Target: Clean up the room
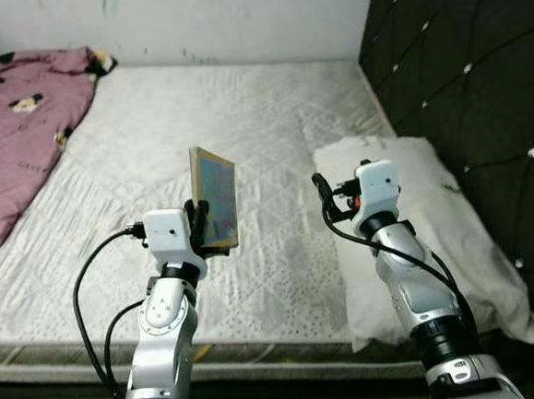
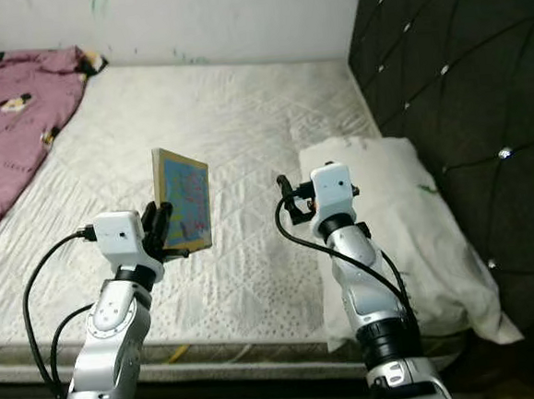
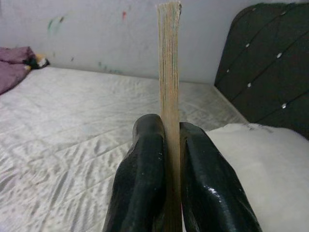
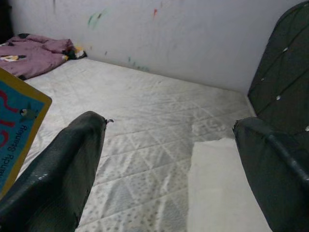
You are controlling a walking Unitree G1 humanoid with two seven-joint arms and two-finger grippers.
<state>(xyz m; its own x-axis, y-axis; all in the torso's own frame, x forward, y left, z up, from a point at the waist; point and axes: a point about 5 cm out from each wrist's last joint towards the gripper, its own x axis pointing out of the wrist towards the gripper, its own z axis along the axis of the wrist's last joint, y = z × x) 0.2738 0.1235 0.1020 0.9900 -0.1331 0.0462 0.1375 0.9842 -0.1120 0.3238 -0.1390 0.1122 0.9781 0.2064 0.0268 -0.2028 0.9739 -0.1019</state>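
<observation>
We're holding the book [image 1: 215, 197] upright above the mattress [image 1: 270, 125], left end effector [image 3: 166, 159] clamped on its lower edge. Right end effector [image 4: 169, 164] is gaping wide, empty, beside the book, over the pillow [image 1: 436, 232]. We're keeping the grip firm; the book looks top-heavy.

Pillow [image 1: 418, 234] right, blanket [image 1: 17, 136] apparently far-left

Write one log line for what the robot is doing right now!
left gripper: shut on book, held upright over the mattress | right gripper: open, holding nothing, near pillow
</observation>
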